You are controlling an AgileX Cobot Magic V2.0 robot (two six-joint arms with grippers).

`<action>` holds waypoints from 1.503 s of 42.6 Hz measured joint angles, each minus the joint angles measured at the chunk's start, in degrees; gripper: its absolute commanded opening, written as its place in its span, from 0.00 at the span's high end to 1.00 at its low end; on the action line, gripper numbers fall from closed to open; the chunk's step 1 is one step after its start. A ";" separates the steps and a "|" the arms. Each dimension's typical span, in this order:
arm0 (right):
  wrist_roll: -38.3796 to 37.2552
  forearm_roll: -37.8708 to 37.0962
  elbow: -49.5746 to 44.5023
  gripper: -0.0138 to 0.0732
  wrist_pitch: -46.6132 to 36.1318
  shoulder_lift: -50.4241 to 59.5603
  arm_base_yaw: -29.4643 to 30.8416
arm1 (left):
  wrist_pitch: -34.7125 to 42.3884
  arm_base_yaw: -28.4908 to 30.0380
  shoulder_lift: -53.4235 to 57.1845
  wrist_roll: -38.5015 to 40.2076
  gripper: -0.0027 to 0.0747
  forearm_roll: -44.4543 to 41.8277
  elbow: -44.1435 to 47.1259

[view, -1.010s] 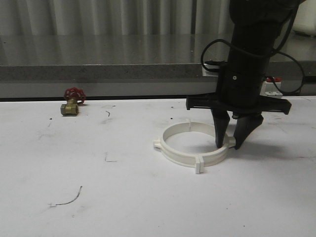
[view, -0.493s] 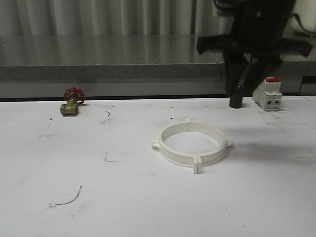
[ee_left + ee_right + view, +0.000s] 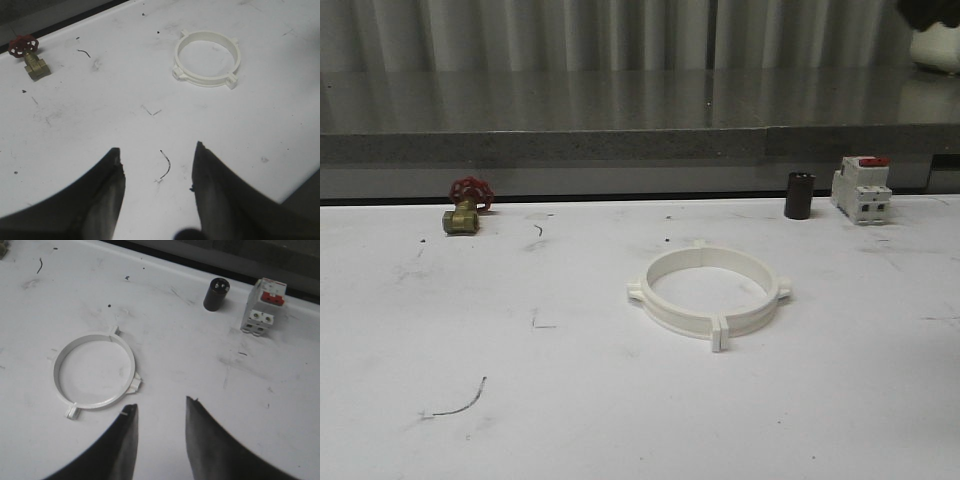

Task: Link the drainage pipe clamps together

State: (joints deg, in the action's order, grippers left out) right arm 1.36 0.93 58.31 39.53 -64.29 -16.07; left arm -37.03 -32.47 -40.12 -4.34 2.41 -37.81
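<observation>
The two white drainage pipe clamps [image 3: 688, 322] lie flat together on the white table as one closed ring with small tabs sticking out around it. Nothing touches the ring. In the left wrist view the ring [image 3: 206, 83] lies far ahead of my left gripper [image 3: 157, 147], which hangs open above bare table with nothing between its fingers. In the right wrist view the ring [image 3: 95, 406] lies just beyond and to one side of my right gripper [image 3: 161, 402], which is open, empty and raised above the table.
A brass valve with a red handle [image 3: 465, 207] sits at the back left. A black cylinder [image 3: 799, 195] and a white red-topped breaker [image 3: 861, 189] stand at the back right. A grey ledge [image 3: 570, 145] runs behind the table. A thin curved scrap [image 3: 455, 405] lies front left.
My right arm stood at the ring's right side one second ago, fingers straddling the band. It has risen out of the front view. The ring stays where it was.
</observation>
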 measured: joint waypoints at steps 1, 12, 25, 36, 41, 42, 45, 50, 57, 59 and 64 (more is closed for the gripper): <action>0.00 0.00 -1.56 0.53 -0.22 1.90 0.11 | 0.00 0.00 0.00 0.00 0.56 0.00 0.00; 0.13 1.90 -14.84 0.54 -0.09 20.98 0.20 | 0.00 0.00 0.00 0.00 0.56 0.00 0.00; 0.13 4.07 -17.98 0.97 4.95 28.23 0.20 | 0.00 0.00 0.00 0.00 0.56 0.00 0.00; 0.13 4.08 -17.98 0.98 5.04 28.23 0.20 | 0.00 0.00 0.00 0.00 0.56 0.00 0.00; 0.13 4.08 -17.98 0.98 5.07 28.23 0.20 | 0.00 0.00 0.00 0.00 0.56 0.00 0.00; 0.13 4.08 -17.98 0.98 5.07 28.23 0.20 | 0.00 0.00 0.00 0.00 0.56 0.00 0.00; 0.13 4.08 -17.98 0.98 5.07 28.23 0.20 | 0.00 0.00 0.00 0.00 0.56 0.00 0.00; 0.13 4.08 -17.98 0.98 5.07 28.23 0.20 | 0.00 0.00 0.00 0.00 0.66 0.00 0.00; 0.13 4.08 -17.98 0.98 5.07 28.23 0.20 | 0.00 0.00 0.00 0.00 0.99 0.00 0.00; 0.13 4.08 -17.98 0.98 5.07 28.23 0.20 | 0.00 0.00 0.00 0.00 0.99 0.00 0.00; 0.13 4.08 -17.98 0.98 5.07 28.23 0.20 | 0.00 0.00 0.00 0.00 0.99 0.00 0.00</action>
State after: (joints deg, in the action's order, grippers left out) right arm 1.50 5.01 40.33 44.60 -36.07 -15.87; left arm -37.03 -32.47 -40.12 -4.34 2.41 -37.81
